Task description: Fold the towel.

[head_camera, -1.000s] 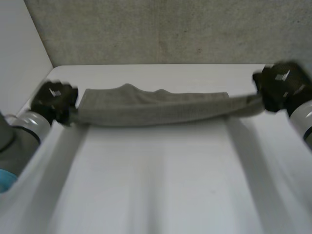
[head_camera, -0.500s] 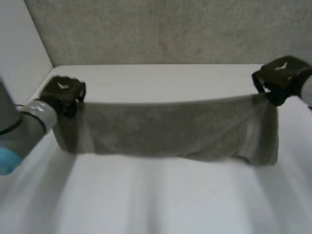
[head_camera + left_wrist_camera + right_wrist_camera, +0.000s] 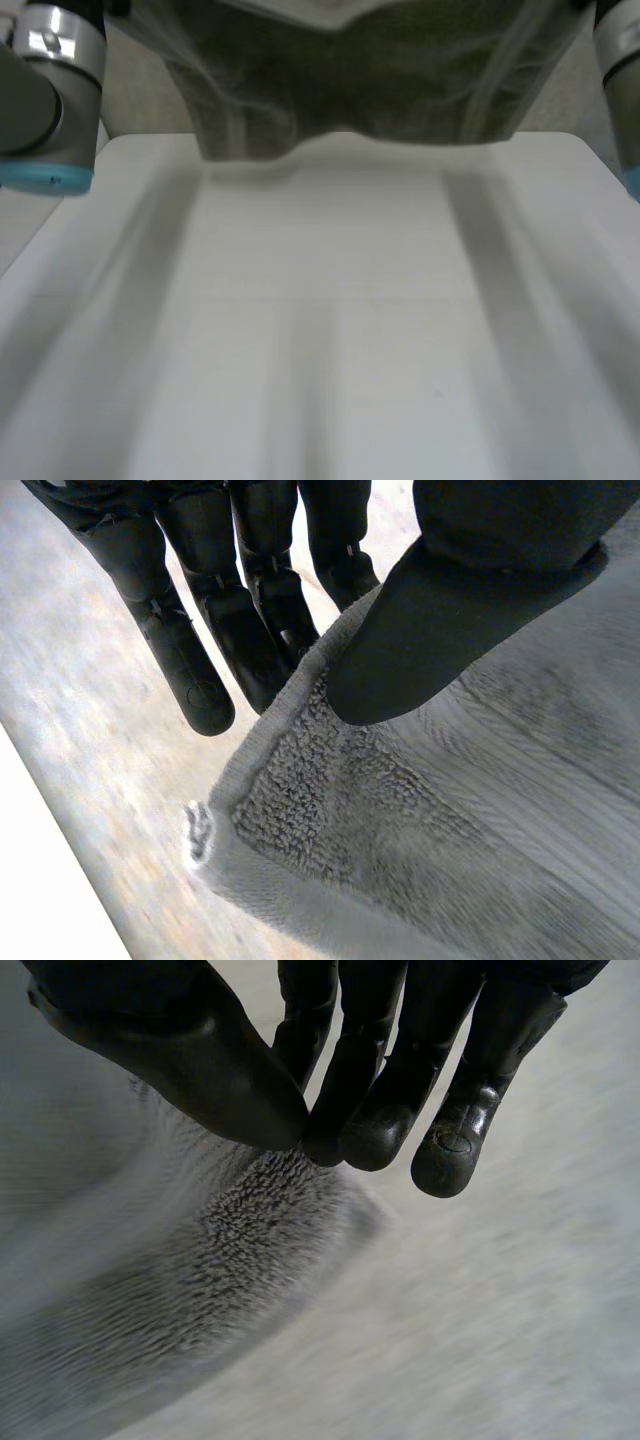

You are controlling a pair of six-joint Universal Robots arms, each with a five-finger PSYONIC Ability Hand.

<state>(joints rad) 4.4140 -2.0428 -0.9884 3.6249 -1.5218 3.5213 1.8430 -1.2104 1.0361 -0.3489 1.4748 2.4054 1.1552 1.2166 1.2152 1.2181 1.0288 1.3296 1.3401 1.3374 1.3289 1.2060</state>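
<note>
The grey towel (image 3: 350, 90) hangs in the air above the far part of the white table (image 3: 330, 330), its lower edge just over the table's back edge. My left arm (image 3: 45, 95) and right arm (image 3: 620, 60) rise at either side of it. In the left wrist view my left hand (image 3: 480, 590) pinches a corner of the towel (image 3: 420, 830) between thumb and fingers. In the right wrist view my right hand (image 3: 200, 1060) pinches the other corner of the towel (image 3: 220, 1250) the same way.
A grey wall (image 3: 150, 110) stands behind the table. The white tabletop stretches from the towel toward me.
Both hands have lifted the towel from the table, first stretching it into a hanging sheet, then raising it high so the hands left the head view.
</note>
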